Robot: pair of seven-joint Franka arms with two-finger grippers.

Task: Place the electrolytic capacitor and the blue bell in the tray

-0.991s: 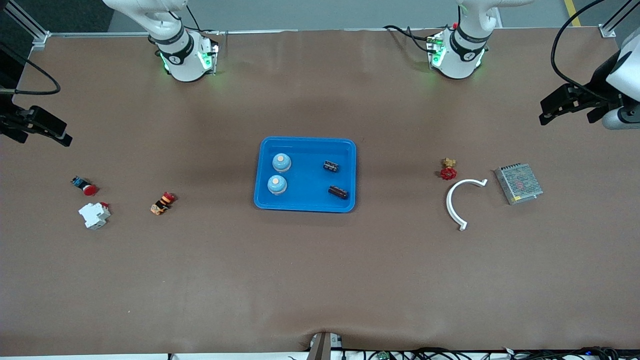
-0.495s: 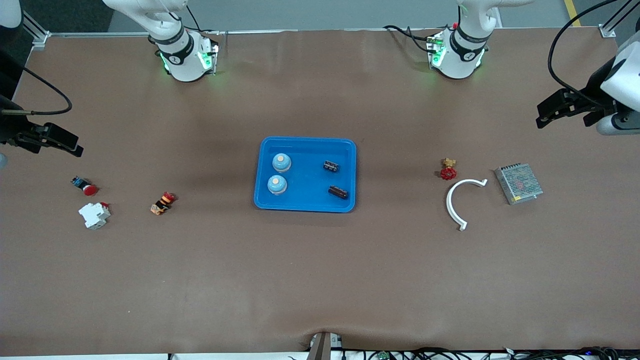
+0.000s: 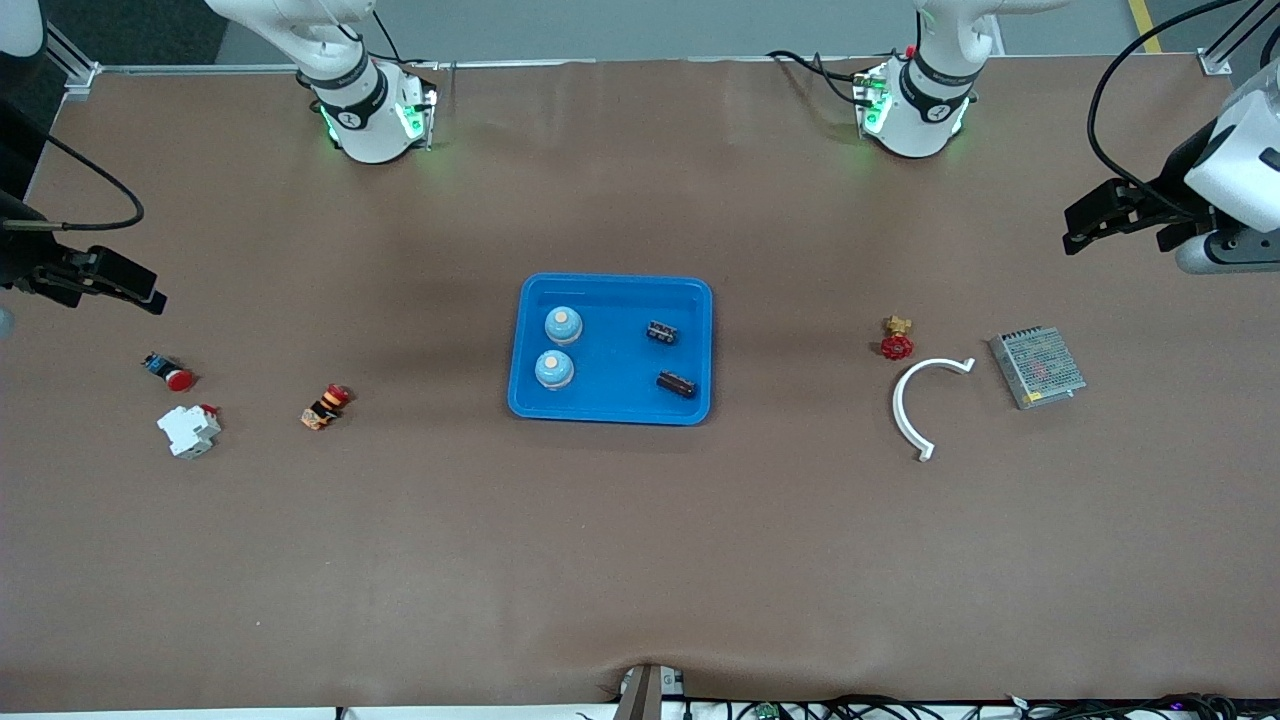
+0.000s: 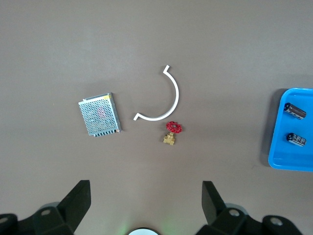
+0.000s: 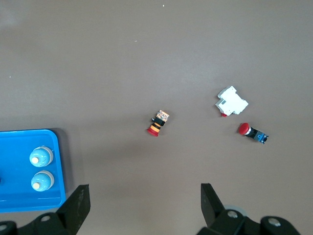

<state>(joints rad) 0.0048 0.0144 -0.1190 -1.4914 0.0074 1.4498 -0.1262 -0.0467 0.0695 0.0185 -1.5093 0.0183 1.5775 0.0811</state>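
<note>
The bright-blue tray [image 3: 612,352] lies mid-table. Two blue bells [image 3: 563,324] [image 3: 554,369] stand in its end toward the right arm. Two dark electrolytic capacitors [image 3: 662,332] [image 3: 677,384] lie in its end toward the left arm. My left gripper [image 3: 1085,228] is open and empty, high over the table's left-arm end; its wrist view [image 4: 145,188] shows the tray's edge [image 4: 279,154] and both capacitors [image 4: 295,110] [image 4: 296,139]. My right gripper [image 3: 140,290] is open and empty, high over the right-arm end; its wrist view [image 5: 144,191] shows the tray [image 5: 14,166] and both bells [image 5: 40,157] [image 5: 42,180].
Toward the left arm's end lie a red-handled brass valve [image 3: 897,340], a white curved strip [image 3: 912,400] and a metal mesh box [image 3: 1037,367]. Toward the right arm's end lie a red push button [image 3: 168,372], a white breaker [image 3: 188,430] and an orange-black switch [image 3: 325,405].
The left gripper has drifted slightly toward the table's middle and the bases. The right gripper shifted a little toward the tray, then held still. Nothing on the table moved.
</note>
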